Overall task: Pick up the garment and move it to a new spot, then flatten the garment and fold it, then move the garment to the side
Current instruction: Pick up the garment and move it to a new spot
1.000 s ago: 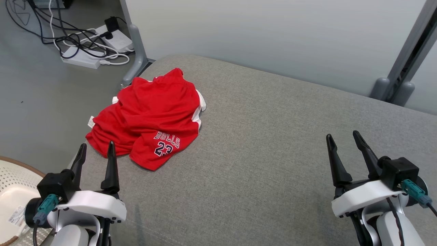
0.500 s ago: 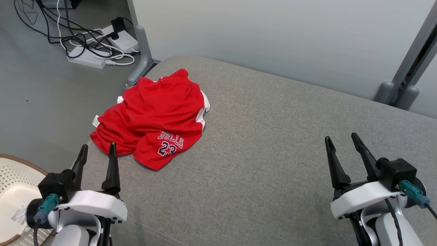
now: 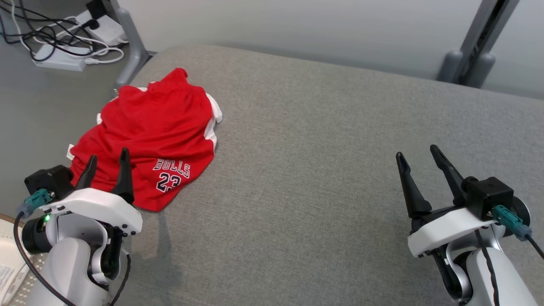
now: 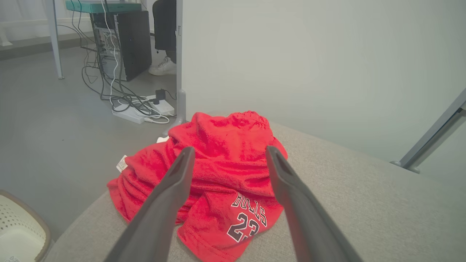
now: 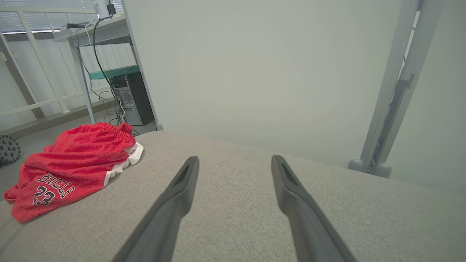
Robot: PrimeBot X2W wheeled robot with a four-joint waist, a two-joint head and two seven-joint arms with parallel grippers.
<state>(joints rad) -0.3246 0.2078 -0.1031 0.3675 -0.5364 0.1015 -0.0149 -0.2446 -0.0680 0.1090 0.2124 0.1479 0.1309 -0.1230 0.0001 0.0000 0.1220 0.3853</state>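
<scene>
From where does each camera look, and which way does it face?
Head view: on the head, facing down at the grey fabric-covered table top; open left claw and right claw below.
Left wrist view: on that wrist, facing the crumpled red "BULLS 23" garment between its dark fingers.
Right wrist view: on that wrist, facing a pale wall over the table top, past its fingers.
Shared: all show the garment.

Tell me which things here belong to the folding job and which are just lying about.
Job: red BULLS 23 garment, grey table top it lies on, left pincer, right pincer, both open.
Lying about: power strips with cables, white perforated basket, computer tower.
</scene>
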